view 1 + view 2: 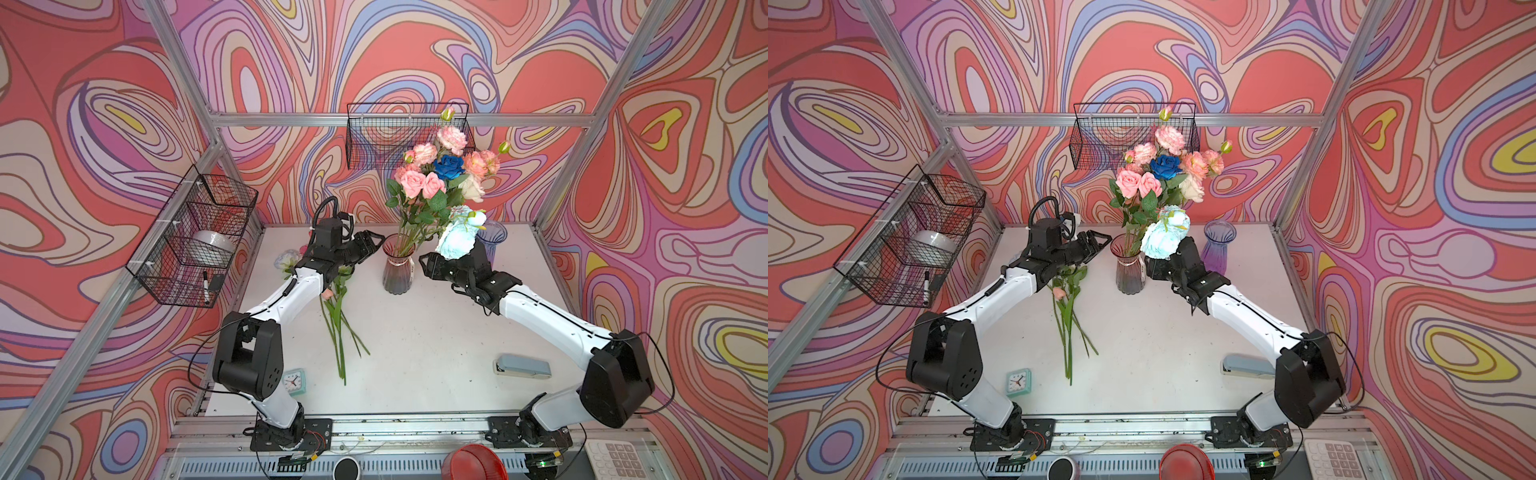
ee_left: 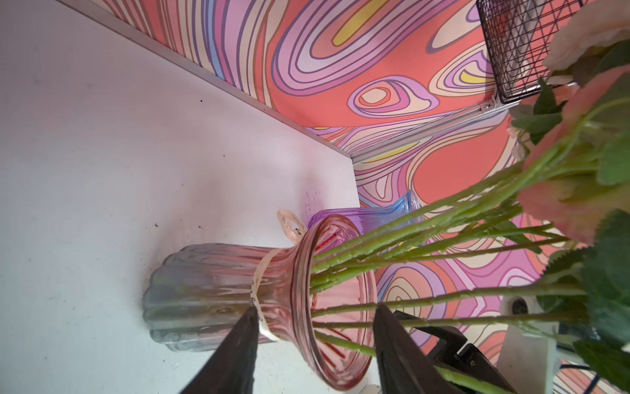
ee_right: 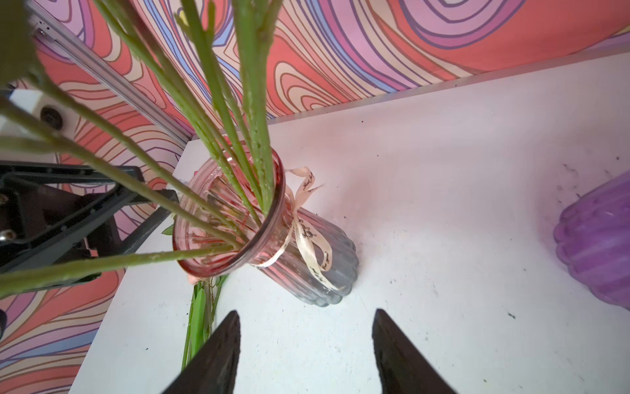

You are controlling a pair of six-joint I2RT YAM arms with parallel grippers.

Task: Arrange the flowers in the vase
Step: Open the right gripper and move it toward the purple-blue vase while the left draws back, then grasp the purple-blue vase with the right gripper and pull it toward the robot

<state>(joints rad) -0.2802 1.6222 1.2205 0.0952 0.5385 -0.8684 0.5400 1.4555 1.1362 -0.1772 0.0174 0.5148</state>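
Observation:
A ribbed pink-to-grey glass vase [image 1: 398, 272] [image 1: 1129, 272] [image 2: 218, 283] [image 3: 306, 252] with a cream ribbon stands at the table's back middle. In it are flowers [image 1: 432, 174] [image 1: 1154, 174]: pink roses, peach blooms and one deep blue rose. Pale blue blooms [image 1: 459, 237] [image 1: 1163, 239] droop low on the right, over my right wrist. More flowers [image 1: 338, 324] [image 1: 1069, 324] lie on the table under the left arm. My left gripper [image 1: 376, 241] [image 1: 1100, 242] [image 2: 313, 314] is open just left of the vase rim, gripping nothing. My right gripper [image 1: 424, 262] [image 1: 1148, 266] [image 3: 305, 314] is open and empty just right of the vase.
A purple vase [image 1: 492, 237] [image 1: 1218, 245] [image 3: 596, 245] stands behind the right gripper. A stapler [image 1: 523, 366] lies front right and a small clock [image 1: 294, 380] front left. Wire baskets hang on the left wall [image 1: 195, 237] and the back wall [image 1: 409, 133].

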